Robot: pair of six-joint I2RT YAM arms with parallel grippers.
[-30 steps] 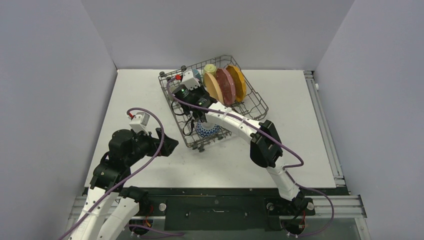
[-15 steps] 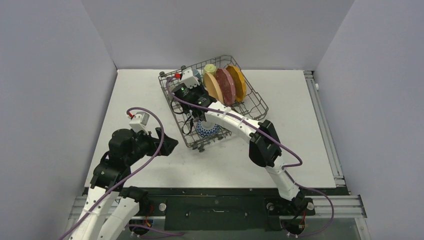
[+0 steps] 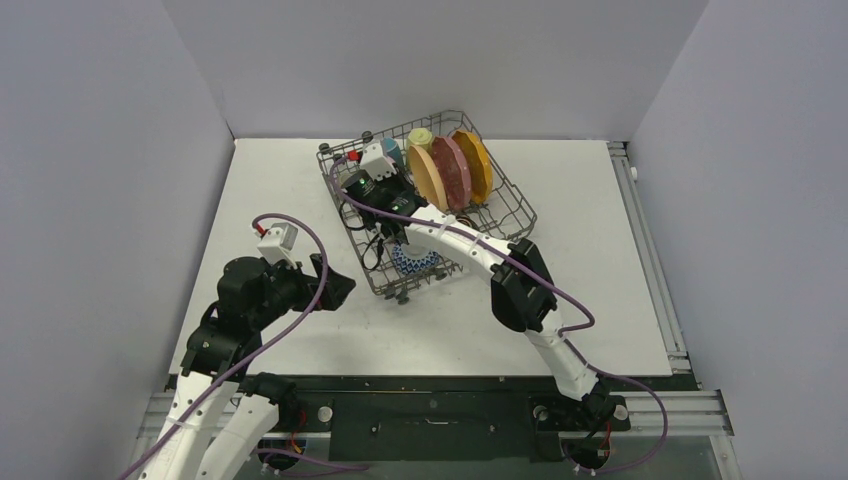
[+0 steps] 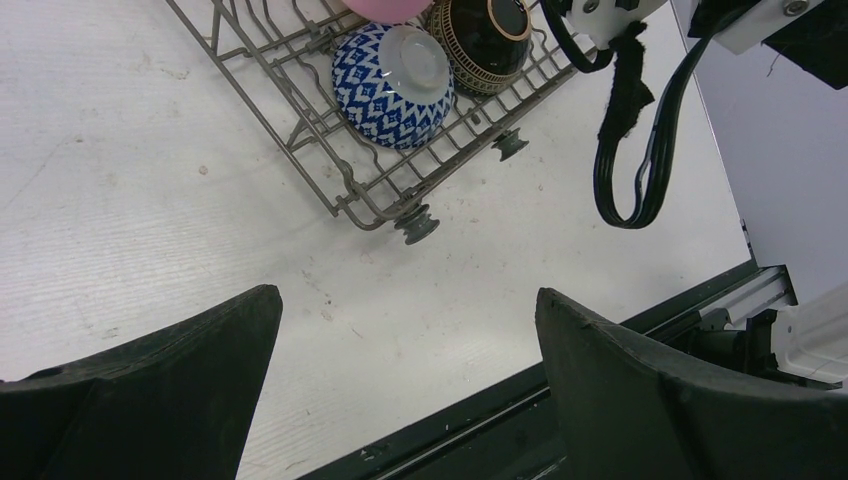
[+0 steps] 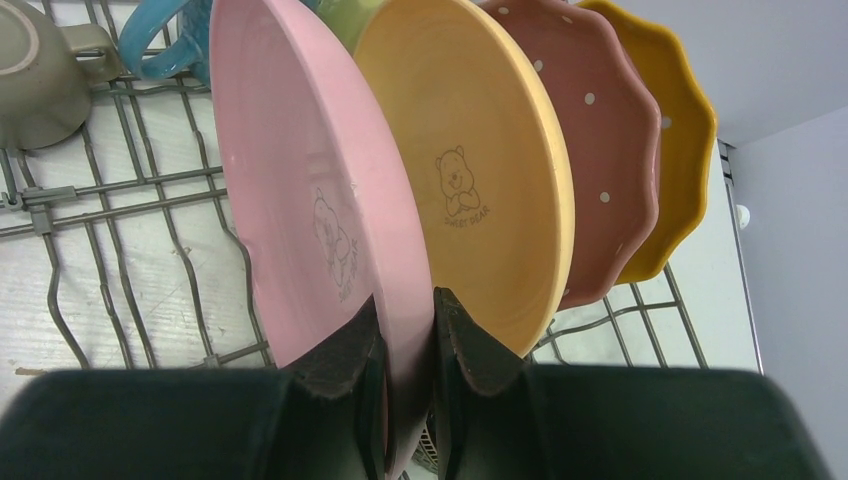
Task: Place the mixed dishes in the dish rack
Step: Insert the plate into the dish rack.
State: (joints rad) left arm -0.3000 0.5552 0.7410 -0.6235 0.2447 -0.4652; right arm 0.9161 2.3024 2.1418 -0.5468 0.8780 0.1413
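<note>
In the right wrist view my right gripper (image 5: 405,330) is shut on the lower rim of the light pink plate (image 5: 300,200), held upright over the dish rack (image 5: 120,190). Just right of it stand the yellow plate (image 5: 480,180), the dark pink dotted plate (image 5: 600,150) and the orange plate (image 5: 675,150). A grey mug (image 5: 35,80) and a blue mug (image 5: 165,45) lie in the far left corner. The blue-white patterned bowl (image 4: 385,85) and dark brown bowl (image 4: 485,35) sit upside down in the rack's near corner. My left gripper (image 4: 407,295) hangs open and empty over the table.
The dish rack (image 3: 510,205) stands at the back middle of the white table (image 3: 620,300), with a pale-yellow mug (image 3: 420,135) at its far edge. One rack wheel (image 4: 417,222) rests near my left gripper (image 3: 335,285). Grey walls enclose three sides.
My right arm has shifted a little toward the rack's far left with the light pink plate in its grip. The left arm has not moved.
</note>
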